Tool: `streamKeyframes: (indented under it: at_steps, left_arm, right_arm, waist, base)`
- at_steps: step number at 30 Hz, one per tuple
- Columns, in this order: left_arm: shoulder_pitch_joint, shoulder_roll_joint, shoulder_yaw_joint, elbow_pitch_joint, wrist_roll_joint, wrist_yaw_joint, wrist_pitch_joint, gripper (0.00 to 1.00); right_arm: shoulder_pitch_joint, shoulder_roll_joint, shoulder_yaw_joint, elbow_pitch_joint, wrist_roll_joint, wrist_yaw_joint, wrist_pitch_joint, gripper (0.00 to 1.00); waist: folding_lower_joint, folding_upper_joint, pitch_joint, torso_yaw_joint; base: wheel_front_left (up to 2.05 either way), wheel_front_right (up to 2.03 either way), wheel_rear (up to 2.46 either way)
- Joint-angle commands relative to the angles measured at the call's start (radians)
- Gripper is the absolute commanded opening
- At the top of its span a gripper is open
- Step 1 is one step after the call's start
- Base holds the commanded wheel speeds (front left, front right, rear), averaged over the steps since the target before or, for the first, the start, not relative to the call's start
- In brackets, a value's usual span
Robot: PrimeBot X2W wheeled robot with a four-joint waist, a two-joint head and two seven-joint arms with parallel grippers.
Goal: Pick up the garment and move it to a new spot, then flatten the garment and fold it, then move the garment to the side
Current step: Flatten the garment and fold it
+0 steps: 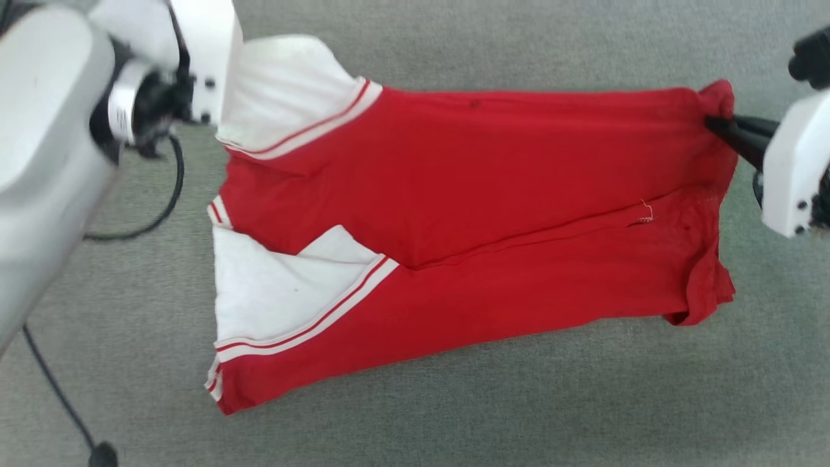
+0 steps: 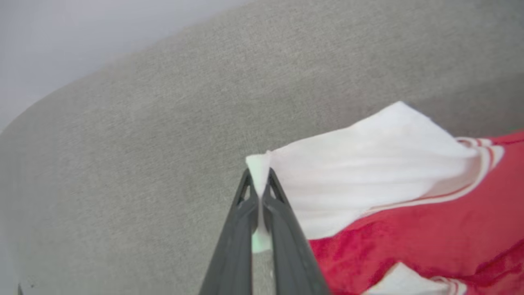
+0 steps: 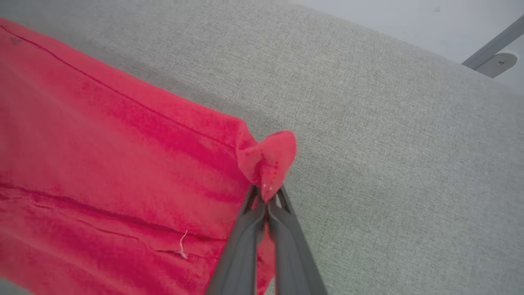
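The garment (image 1: 467, 214), red with white sleeves and red-white stripe trim, lies stretched sideways across the grey cloth surface, folded lengthwise with a crease along its middle. My left gripper (image 2: 258, 180) is shut on a corner of the white sleeve (image 2: 368, 164) at the far left end. My right gripper (image 3: 267, 194) is shut on a bunched red corner (image 3: 268, 157) of the hem at the far right end; its dark fingers (image 1: 739, 133) show in the head view. The shirt's far edge hangs taut between the two grips.
Grey fabric (image 1: 454, 415) covers the whole work surface. A black cable (image 1: 162, 207) loops on it near my left forearm (image 1: 45, 149). Beyond the surface's far edge in the right wrist view stands a grey metal leg with a round foot (image 3: 497, 61).
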Motion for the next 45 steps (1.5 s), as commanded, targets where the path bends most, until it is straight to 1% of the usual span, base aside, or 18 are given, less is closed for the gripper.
streamKeyframes:
  at_steps: [1,4,10,14,17,20,23,24,25,26,27,30,35,41,42,45]
  left_arm:
    - [0.028,0.024,-0.002,-0.046,0.007,0.025,0.013,0.00]
    - [0.089,0.091,-0.006,-0.213,0.009,0.098,0.052,0.00]
    - [0.232,0.223,-0.007,-0.541,-0.002,0.262,0.113,0.00]
    - [0.323,0.296,-0.023,-0.706,-0.001,0.350,0.136,0.00]
    - [0.392,0.321,-0.035,-0.787,-0.010,0.409,0.143,0.00]
    - [0.458,0.320,-0.049,-0.813,-0.030,0.444,0.133,0.00]
    - [0.509,0.296,-0.048,-0.781,-0.063,0.443,0.104,0.00]
    - [0.522,0.279,-0.037,-0.749,-0.073,0.423,0.066,0.12]
    - [0.528,0.269,-0.030,-0.732,-0.075,0.412,0.042,0.38]
    - [0.532,0.262,-0.025,-0.718,-0.071,0.400,0.019,0.71]
    - [0.537,0.252,-0.015,-0.705,-0.076,0.390,-0.006,1.00]
    - [0.552,0.246,0.015,-0.685,-0.083,0.369,-0.071,1.00]
    - [0.591,0.246,0.065,-0.705,-0.079,0.343,-0.207,1.00]
    - [0.674,0.244,0.123,-0.718,-0.052,0.313,-0.424,1.00]
    - [0.674,0.244,0.123,-0.718,-0.052,0.313,-0.424,1.00]
    - [0.721,0.231,0.156,-0.699,-0.045,0.296,-0.552,1.00]
  right_arm:
    - [0.029,-0.010,-0.014,-0.020,-0.010,-0.005,0.007,0.00]
    - [0.092,-0.032,-0.052,-0.092,-0.012,-0.005,0.022,0.00]
    - [0.228,-0.062,-0.124,-0.222,-0.014,-0.005,0.066,0.00]
    - [0.324,-0.060,-0.169,-0.278,-0.014,-0.005,0.111,0.00]
    - [0.385,-0.040,-0.200,-0.301,-0.018,-0.005,0.129,0.00]
    - [0.429,-0.010,-0.217,-0.301,-0.025,-0.005,0.140,0.00]
    - [0.440,0.020,-0.218,-0.278,-0.037,-0.004,0.143,0.00]
    - [0.428,0.039,-0.210,-0.264,-0.048,-0.004,0.136,0.44]
    - [0.424,0.044,-0.206,-0.258,-0.053,-0.003,0.136,1.00]
    - [0.420,0.048,-0.203,-0.257,-0.052,-0.003,0.136,1.00]
    - [0.415,0.053,-0.205,-0.256,-0.050,-0.003,0.134,1.00]
    - [0.421,0.054,-0.211,-0.263,-0.041,-0.003,0.144,1.00]
    - [0.450,0.047,-0.249,-0.278,-0.028,-0.003,0.141,1.00]
    - [0.490,0.066,-0.328,-0.267,-0.016,-0.003,0.159,1.00]
    - [0.490,0.066,-0.328,-0.267,-0.016,-0.003,0.159,1.00]
    - [0.488,0.082,-0.354,-0.248,-0.007,-0.003,0.174,1.00]
  waist:
    - [0.0000,0.0000,-0.015,0.012]
    - [0.0000,0.0000,-0.028,0.022]
    - [0.0000,0.0000,-0.039,0.033]
    - [0.0000,0.0000,-0.041,0.034]
    - [0.0000,0.0000,-0.040,0.035]
    - [0.0000,0.0000,-0.037,0.035]
    - [0.0000,0.0000,-0.035,0.035]
    - [0.0000,0.0000,-0.034,0.037]
    - [0.0000,0.0000,-0.035,0.038]
    - [0.0000,0.0000,-0.036,0.038]
    - [0.0000,0.0000,-0.038,0.039]
    - [0.0000,0.0000,-0.044,0.043]
    - [0.0000,0.0000,-0.053,0.051]
    - [0.0000,0.0000,-0.053,0.068]
    - [0.0000,0.0000,-0.053,0.068]
    - [0.0000,0.0000,-0.049,0.077]
  base:
    - [0.00,0.00,0.00]
    - [0.00,0.00,0.00]
    - [0.00,0.00,0.00]
    - [0.00,0.00,0.00]
    - [0.00,0.00,0.00]
    - [0.00,0.00,0.00]
    - [0.00,0.00,0.00]
    - [0.00,0.00,0.00]
    - [0.00,0.00,0.00]
    - [0.00,0.00,0.00]
    - [0.00,0.00,0.00]
    - [0.00,0.00,0.00]
    - [0.00,0.00,0.00]
    - [0.00,0.00,0.00]
    - [0.00,0.00,0.00]
    - [0.00,0.00,0.00]
